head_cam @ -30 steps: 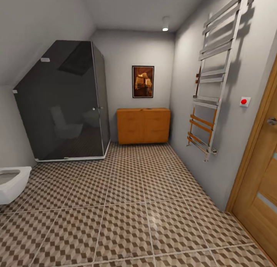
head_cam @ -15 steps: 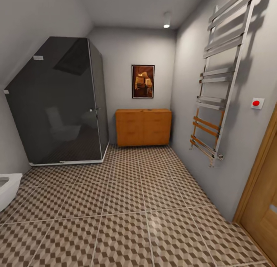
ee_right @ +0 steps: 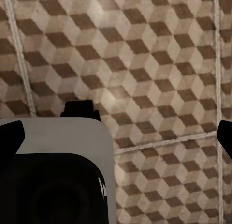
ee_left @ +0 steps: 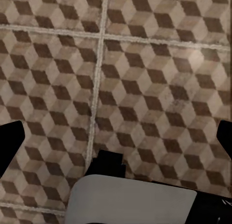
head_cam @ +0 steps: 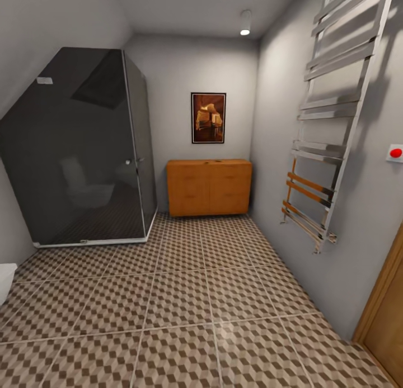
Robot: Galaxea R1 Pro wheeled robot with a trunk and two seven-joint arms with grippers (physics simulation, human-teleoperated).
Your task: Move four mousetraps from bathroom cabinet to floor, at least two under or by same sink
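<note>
The orange-brown wooden cabinet [head_cam: 209,187] stands against the far wall of the bathroom, its drawer fronts closed. The mousetraps show as small flat things on top of the cabinet, and the sink is out of view. The cube-pattern bathroom floor [head_cam: 184,298] stretches from me to the cabinet. In the left wrist view my left gripper [ee_left: 116,139] hangs over the floor tiles [ee_left: 145,79], its dark fingertips [ee_left: 10,145] spread wide with nothing between them. My right gripper [ee_right: 116,137] is likewise open above the tiles [ee_right: 145,64], holding nothing.
A dark glass shower enclosure [head_cam: 78,147] fills the left side. A chrome ladder towel rail [head_cam: 330,131] juts from the right wall, with an oak door [head_cam: 389,326] nearer. A white toilet's edge [head_cam: 4,280] shows at the left. A framed picture [head_cam: 208,118] hangs above the cabinet.
The whole view has shifted as I roll forward toward the cabinet. The toilet and the oak door have slid toward the picture's edges; the cabinet looks slightly larger.
</note>
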